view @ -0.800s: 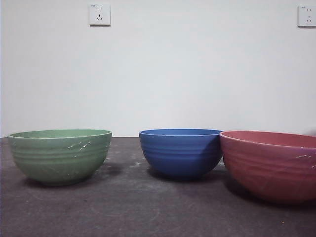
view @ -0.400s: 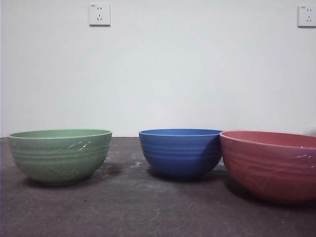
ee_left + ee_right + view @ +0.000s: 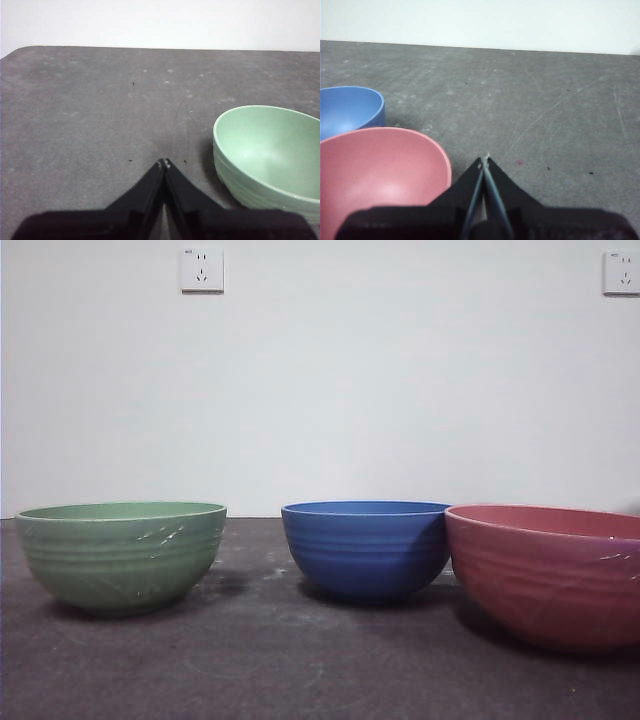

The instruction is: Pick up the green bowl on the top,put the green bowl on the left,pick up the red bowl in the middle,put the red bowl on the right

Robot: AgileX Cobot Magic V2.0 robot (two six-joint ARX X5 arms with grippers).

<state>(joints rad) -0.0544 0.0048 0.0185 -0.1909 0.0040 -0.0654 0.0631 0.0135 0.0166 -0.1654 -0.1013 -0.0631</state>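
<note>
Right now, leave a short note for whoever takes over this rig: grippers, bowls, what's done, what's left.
Left gripper: shut, empty, beside the green bowl.
Right gripper: shut, empty, beside the red bowl.
Bowls: green on the left, blue bowl in the middle, red on the right, all unstacked on the table.
Done: both placements look finished.
Left: nothing apparent.

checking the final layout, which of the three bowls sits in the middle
The blue bowl is the middle one. The green bowl stands apart on its left, and the red bowl sits on its right, overlapping its edge in the front view.
</note>
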